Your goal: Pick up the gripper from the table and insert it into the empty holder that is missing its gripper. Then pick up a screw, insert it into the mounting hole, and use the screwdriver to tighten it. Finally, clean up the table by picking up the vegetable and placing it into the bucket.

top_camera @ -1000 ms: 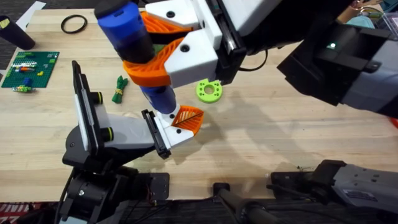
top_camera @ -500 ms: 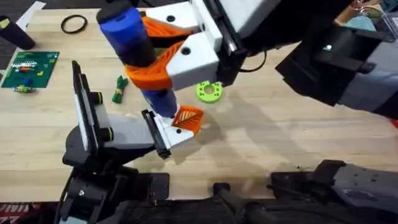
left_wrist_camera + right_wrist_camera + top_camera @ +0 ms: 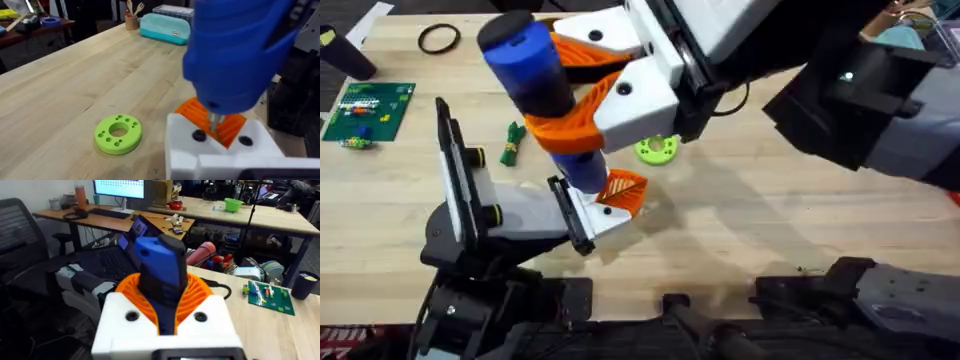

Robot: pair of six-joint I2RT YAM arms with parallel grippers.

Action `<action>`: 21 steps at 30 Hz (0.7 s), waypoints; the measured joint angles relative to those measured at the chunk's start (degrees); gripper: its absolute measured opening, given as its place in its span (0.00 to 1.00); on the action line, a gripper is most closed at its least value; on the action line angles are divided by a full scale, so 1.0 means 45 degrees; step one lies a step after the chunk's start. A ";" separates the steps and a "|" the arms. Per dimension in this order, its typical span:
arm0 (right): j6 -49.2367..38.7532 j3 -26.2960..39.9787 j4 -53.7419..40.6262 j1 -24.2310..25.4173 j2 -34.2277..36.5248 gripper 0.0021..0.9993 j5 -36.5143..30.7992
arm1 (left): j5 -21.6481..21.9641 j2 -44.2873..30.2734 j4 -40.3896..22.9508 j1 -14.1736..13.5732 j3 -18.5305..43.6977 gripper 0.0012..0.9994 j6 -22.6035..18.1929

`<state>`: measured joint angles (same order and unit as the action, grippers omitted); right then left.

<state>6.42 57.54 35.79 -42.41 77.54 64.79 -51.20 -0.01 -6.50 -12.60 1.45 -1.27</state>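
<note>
Screwdriver (image 3: 542, 95) now nearer holder (image 3: 510, 215).

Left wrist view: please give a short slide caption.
Blue screwdriver tip set between two holes in the white gripper; green ring nearby.

The screwdriver (image 3: 542, 95) stands over the gripper (image 3: 618, 193) seated at the right end of the holder (image 3: 510, 212), with the vegetable (image 3: 512, 142) behind the holder and a ring with holes (image 3: 657, 149) to the right.
</note>
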 joint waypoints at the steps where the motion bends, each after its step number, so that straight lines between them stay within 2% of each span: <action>1: 0.0000 0.0000 0.0000 0.0000 0.0000 0.10 0.0000 | 0.0000 0.0000 0.0000 0.0000 0.0000 0.01 -0.0003; 21: -0.0193 0.0000 0.0066 0.0000 0.0362 0.10 0.0042 | 0.0001 0.0000 -0.0011 0.0000 0.0000 0.01 0.0011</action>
<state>5.55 57.54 36.09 -42.41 79.17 64.99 -51.19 -0.01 -6.55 -12.60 1.45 -1.22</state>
